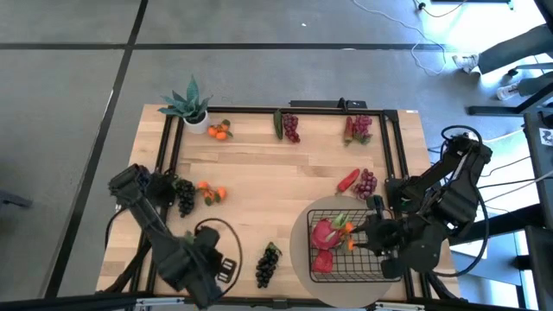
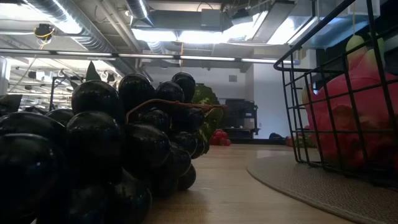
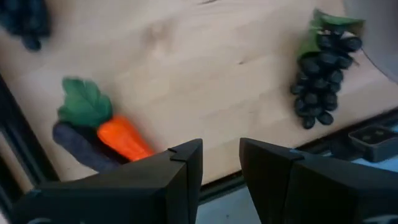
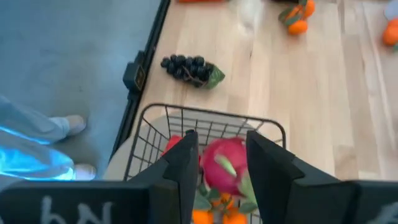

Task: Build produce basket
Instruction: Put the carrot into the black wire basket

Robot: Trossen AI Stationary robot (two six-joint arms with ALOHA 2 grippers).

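The right gripper [image 4: 221,163] hovers released above the basket [image 1: 346,252] at the counter's [image 1: 276,173] near right edge, a pink dragon fruit [image 4: 225,163] directly below its fingers. The left gripper [image 3: 221,171], parted, hangs near-left over a carrot [image 3: 121,137]; farther off lie tangerines [image 1: 219,130].

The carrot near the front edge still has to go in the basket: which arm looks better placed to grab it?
Left, probably. The left gripper, jaws open, hangs well above the carrot, while the right gripper is over the basket.
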